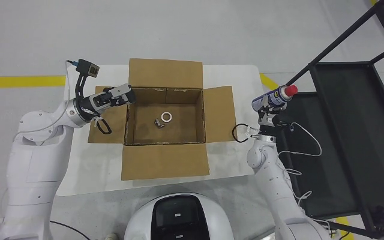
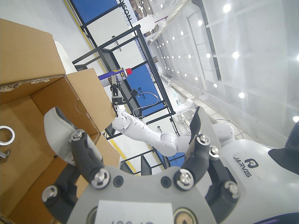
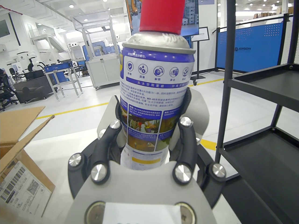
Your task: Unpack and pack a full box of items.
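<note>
An open cardboard box (image 1: 165,150) stands in the middle of the table, flaps spread. On its floor lie a white tape ring (image 1: 167,117) and a small metal part (image 1: 159,123); the left wrist view shows the ring (image 2: 6,135) too. My left gripper (image 1: 126,93) hangs open over the box's left wall, nothing between its fingers (image 2: 58,127). My right gripper (image 1: 268,110) is shut on a blue spray can (image 1: 274,96) with a red cap, held up in the air past the box's right flap. In the right wrist view the spray can (image 3: 156,80) sits between the fingers (image 3: 189,108).
A black metal shelf rack (image 1: 339,126) stands right of the table, close to the raised can. The table's white top (image 1: 237,162) shows around the box. The box's right flap (image 1: 219,114) lies between the box and my right arm.
</note>
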